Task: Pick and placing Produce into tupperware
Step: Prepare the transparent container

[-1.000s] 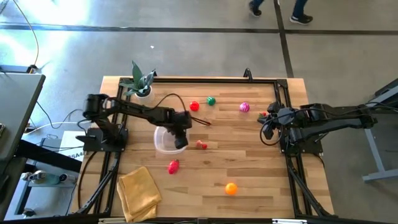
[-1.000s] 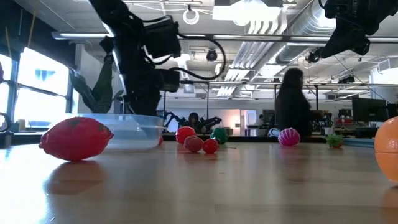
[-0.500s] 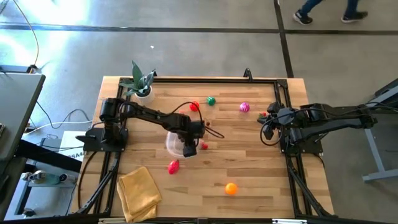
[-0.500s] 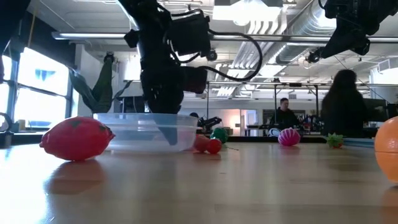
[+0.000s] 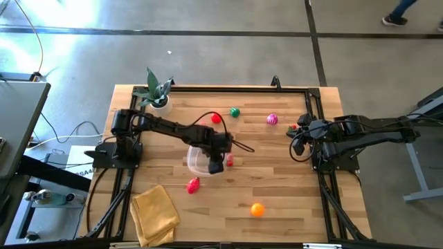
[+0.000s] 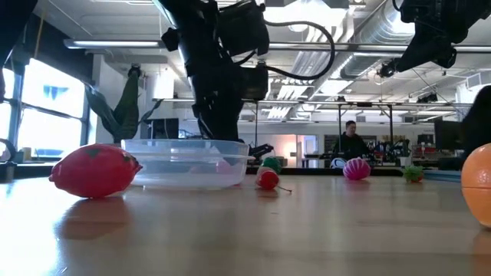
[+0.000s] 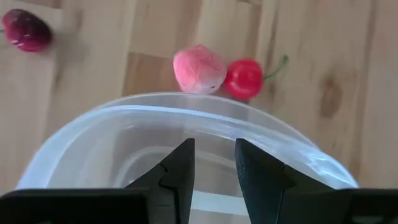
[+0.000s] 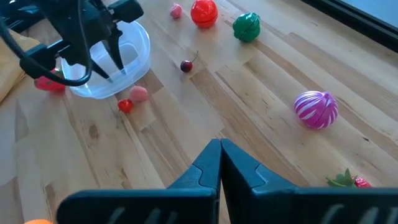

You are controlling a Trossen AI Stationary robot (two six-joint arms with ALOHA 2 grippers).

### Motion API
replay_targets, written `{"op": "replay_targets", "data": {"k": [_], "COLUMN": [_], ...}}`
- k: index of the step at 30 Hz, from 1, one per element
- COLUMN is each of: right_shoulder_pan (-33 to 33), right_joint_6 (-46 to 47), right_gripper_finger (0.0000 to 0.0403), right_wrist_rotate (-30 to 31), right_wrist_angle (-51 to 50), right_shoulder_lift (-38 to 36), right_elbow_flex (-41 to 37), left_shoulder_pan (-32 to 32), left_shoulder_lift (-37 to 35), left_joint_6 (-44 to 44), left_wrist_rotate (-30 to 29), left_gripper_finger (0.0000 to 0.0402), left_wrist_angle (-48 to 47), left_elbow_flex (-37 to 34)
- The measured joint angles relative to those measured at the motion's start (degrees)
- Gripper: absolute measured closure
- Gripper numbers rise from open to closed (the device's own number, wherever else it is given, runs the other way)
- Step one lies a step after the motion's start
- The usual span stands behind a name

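Observation:
The clear round tub (image 5: 199,159) stands on its base mid-table, and also shows in the low view (image 6: 184,162). My left gripper (image 7: 212,148) is open, its fingers reaching down inside the tub (image 8: 109,62). Just past the tub's right rim lie a pink piece (image 7: 199,68) and a red cherry (image 7: 244,79). A red strawberry-shaped piece (image 5: 193,185), an orange (image 5: 257,209), a red tomato (image 5: 217,118), a green piece (image 5: 235,111), a magenta piece (image 5: 272,120) and a dark cherry (image 8: 186,65) lie scattered. My right gripper (image 8: 219,146) hovers shut at the right edge. My left gripper comes at the tub from above, pointing down, with both open fingers (image 7: 181,163) inside its wall (image 7: 217,118). The tub sits flat on the table. Whether the fingertips press its floor or its wall, I cannot tell.
A potted plant (image 5: 156,93) stands at the far left corner. A folded yellow cloth (image 5: 155,211) lies at the near left. A small red and green piece (image 8: 351,180) lies near the right arm's base. Bare wood spreads between the orange and the magenta piece.
My left gripper has moved toward the table's right with its fingers down in the tub. The tub has slid along the table with it, staying upright, and its right rim now lies close to the pink piece and the red cherry.

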Motion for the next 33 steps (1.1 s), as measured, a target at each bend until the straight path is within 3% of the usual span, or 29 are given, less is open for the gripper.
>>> {"op": "replay_targets", "data": {"k": [21, 28, 33], "right_shoulder_pan": [-0.01, 0.00, 0.00], "right_joint_6": [-1.05, -1.30, -1.31], "right_gripper_finger": [0.0402, 0.0402, 0.0402], "right_wrist_rotate": [-0.17, -0.17, -0.17], "right_wrist_angle": [0.02, 0.02, 0.02], "right_shoulder_lift": [0.00, 0.00, 0.00], "right_elbow_flex": [0.00, 0.00, 0.00], "left_shoulder_pan": [11.58, 9.61, 4.85], "left_shoulder_lift": [-0.02, -0.02, -0.02], "left_joint_6": [-0.44, 0.36, 0.55], "left_wrist_rotate": [-0.81, 6.26, 7.07], "left_gripper_finger": [0.0295, 0.0295, 0.0295], "left_wrist_angle": [-0.84, -3.57, -6.99], "left_elbow_flex": [0.00, 0.00, -0.13]}}
